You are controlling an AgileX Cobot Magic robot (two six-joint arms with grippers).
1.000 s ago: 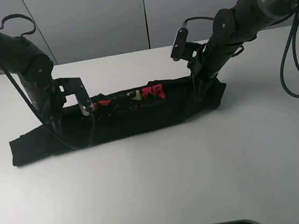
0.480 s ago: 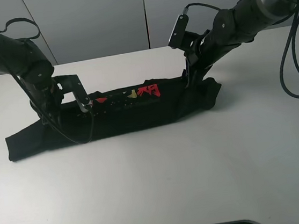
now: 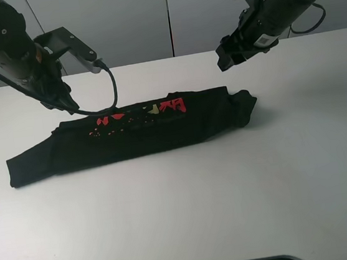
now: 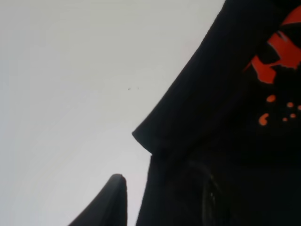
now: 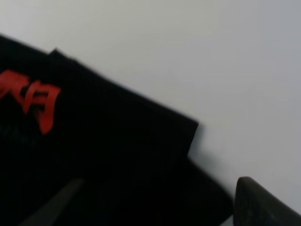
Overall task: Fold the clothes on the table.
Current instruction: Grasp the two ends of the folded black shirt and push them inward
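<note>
The black T-shirt [image 3: 142,133] lay folded into a long narrow band across the middle of the white table [image 3: 233,211], its red and yellow characters [image 3: 168,107] showing along the far edge. I judged it light, soft and limp, likely to sag and slide on the smooth top. I would therefore take it by the doubled ends, either the bunched right end [image 3: 243,106] or the flat left end [image 3: 24,169], rather than by a single layer. The right gripper [image 3: 227,60] hung above the table beyond the bunched end, jaws wide apart and empty. The left gripper [image 3: 64,103] hovered over the band's far left part, gripping no cloth. I could not tell how far its jaws stood apart.
</note>
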